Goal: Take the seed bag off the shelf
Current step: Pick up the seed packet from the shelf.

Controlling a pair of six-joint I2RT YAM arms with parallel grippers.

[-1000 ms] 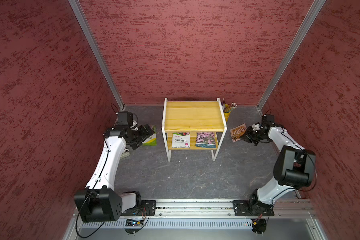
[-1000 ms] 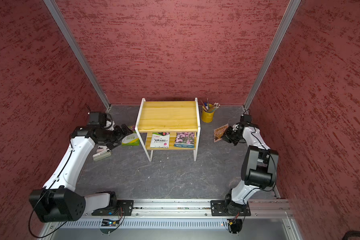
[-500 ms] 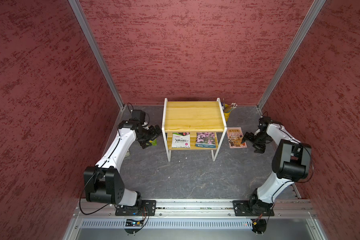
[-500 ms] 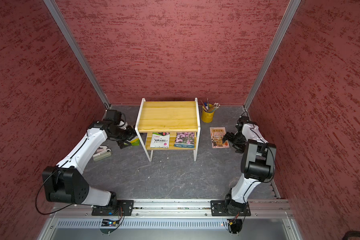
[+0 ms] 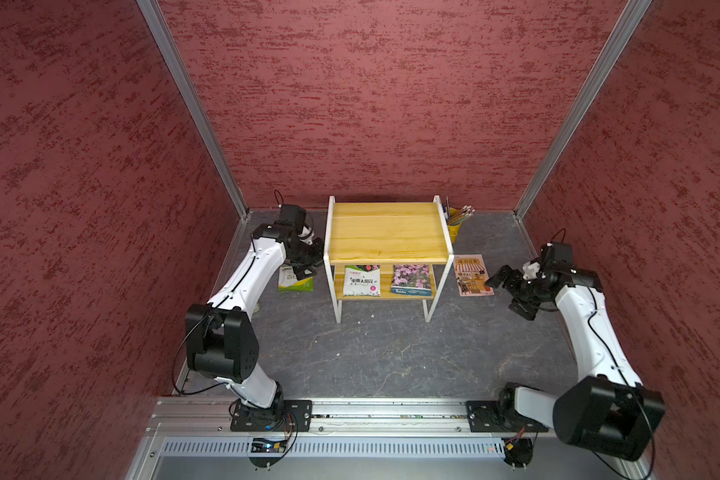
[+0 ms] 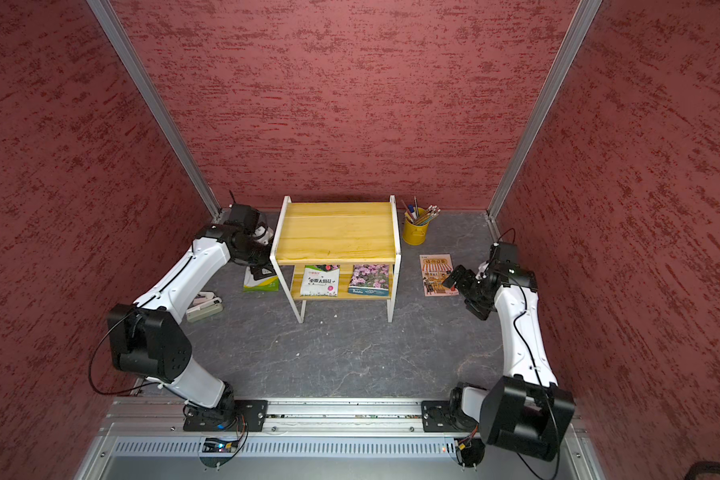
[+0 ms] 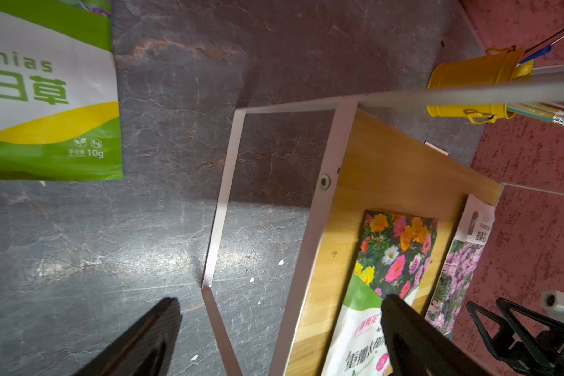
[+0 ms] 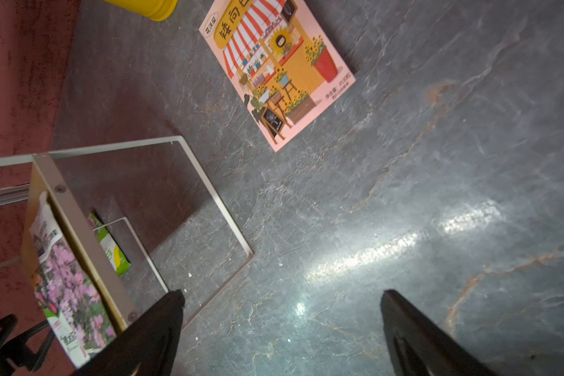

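Note:
The shelf (image 5: 387, 232) (image 6: 337, 226) stands at the back middle of the floor. Two seed bags lie on its lower board: a white-and-green one (image 5: 362, 281) (image 7: 394, 247) and a purple-flower one (image 5: 411, 279) (image 8: 69, 286). My left gripper (image 5: 306, 266) (image 7: 280, 298) hangs open at the shelf's left side, both fingers outside the frame, and holds nothing. My right gripper (image 5: 508, 293) (image 8: 281, 293) is open and empty over bare floor, right of the shelf.
A green-and-white bag (image 5: 295, 282) (image 7: 46, 97) lies on the floor left of the shelf. A pink bag (image 5: 472, 275) (image 8: 274, 71) lies to its right. A yellow pencil cup (image 6: 415, 230) stands at the back right, and a stapler-like object (image 6: 204, 307) lies near the left arm.
My right gripper opened, left the pink bag flat on the floor and drew back to the right. My left arm swung from the green bag toward the shelf's left side.

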